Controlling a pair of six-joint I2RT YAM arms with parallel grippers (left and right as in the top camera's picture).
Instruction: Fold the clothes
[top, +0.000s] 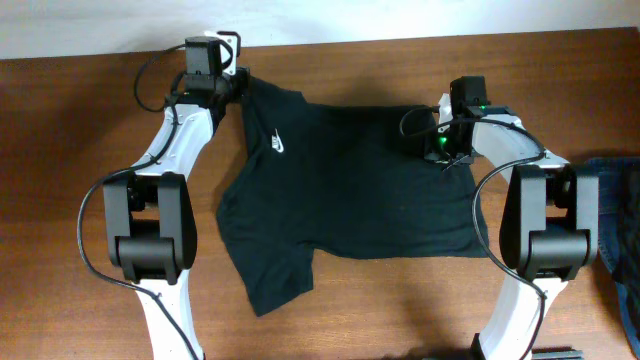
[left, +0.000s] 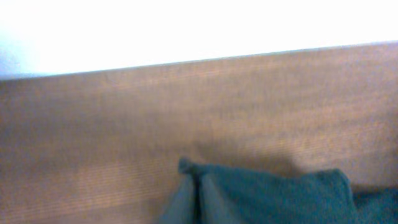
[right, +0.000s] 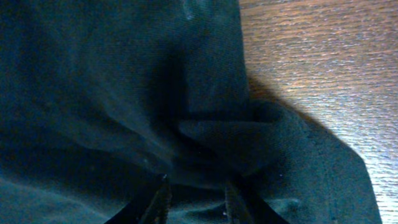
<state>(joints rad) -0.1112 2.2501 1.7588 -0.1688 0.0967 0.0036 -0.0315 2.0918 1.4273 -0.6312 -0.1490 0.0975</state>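
The black T-shirt (top: 340, 190) lay spread across the middle of the wooden tabletop (top: 380, 310), between the two arms. Its small white swoosh logo (top: 280, 145) faced up on the left part of the cloth. One short sleeve (top: 270, 280) stuck out toward the near edge of the tabletop, on the left arm's side.

The left end effector (top: 225, 70) sat at the far left corner of the shirt, right at the fabric's edge by the back of the tabletop. From overhead its fingers were hidden under the wrist hardware. The left wrist view showed its blurred fingertips close together, along with bare wood (left: 186, 106) and a small peaked fold of dark cloth (left: 267, 196) at the bottom of the frame. This end effector was nearly closed, but I could not tell whether it was gripping the shirt.

The right end effector (top: 445, 150) rested on the far right part of the shirt, over the cloth and not beside it. In the right wrist view its two fingertips (right: 163, 198) appeared at the bottom edge, drawn partly together. A bunched ridge of the black fabric (right: 93, 93) ran down into the narrow gap between them. The right end effector (right: 196, 196) was still partly open around that ridge of the shirt. Creases spread away from that ridge, and bare tabletop (right: 323, 62) showed past the cloth's edge on the right.

A blue denim garment (top: 622, 230) lay at the right margin of the tabletop, apart from the shirt and behind the right arm.
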